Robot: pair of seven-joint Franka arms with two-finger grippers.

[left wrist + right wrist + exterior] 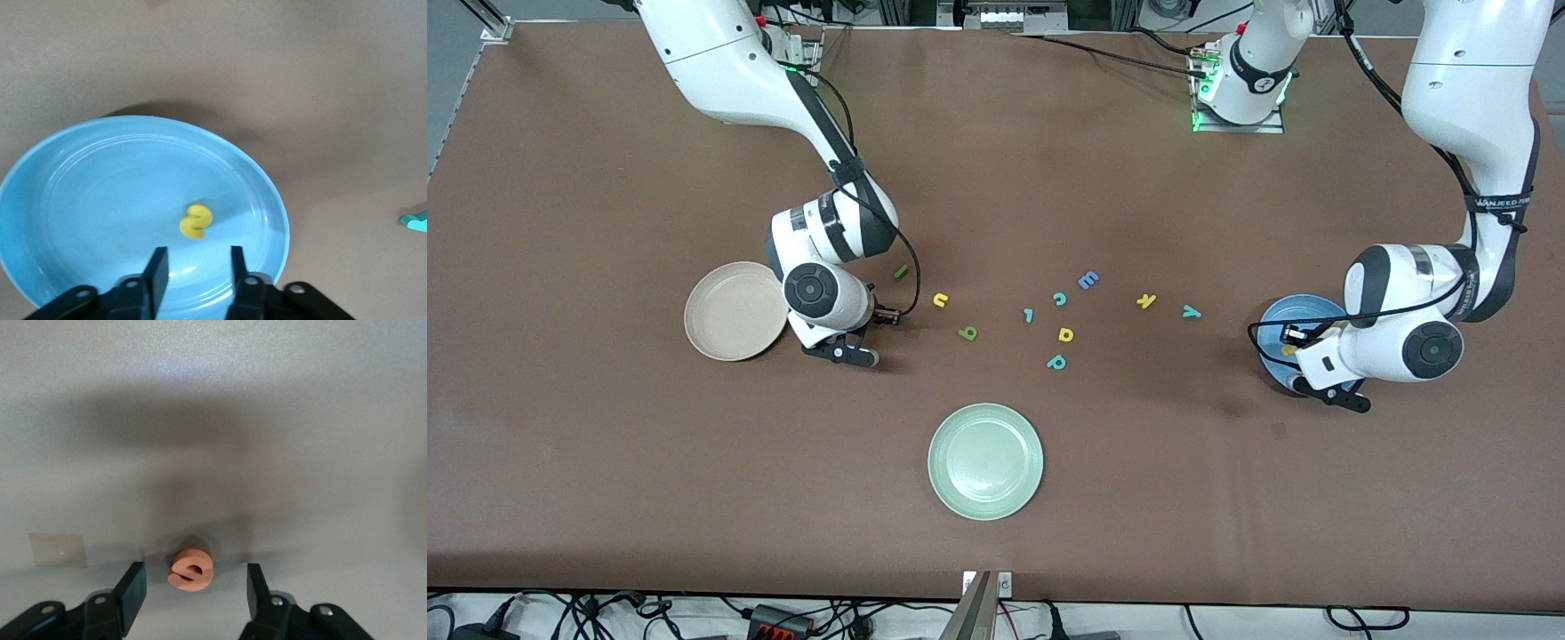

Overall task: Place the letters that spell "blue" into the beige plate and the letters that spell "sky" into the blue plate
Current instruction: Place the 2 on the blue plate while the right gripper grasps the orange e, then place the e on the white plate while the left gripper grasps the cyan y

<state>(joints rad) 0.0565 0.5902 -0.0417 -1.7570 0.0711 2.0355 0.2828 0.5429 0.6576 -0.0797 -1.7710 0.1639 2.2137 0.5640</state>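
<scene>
Front view: the beige plate [734, 311] lies on the desk beside the right gripper [192, 590], whose jaws stand apart astride the orange "e" [191, 570], not touching it. The left gripper [197, 273], jaws released, hangs over the blue plate [87, 200], where the yellow "s" [195, 221] lies.
</scene>
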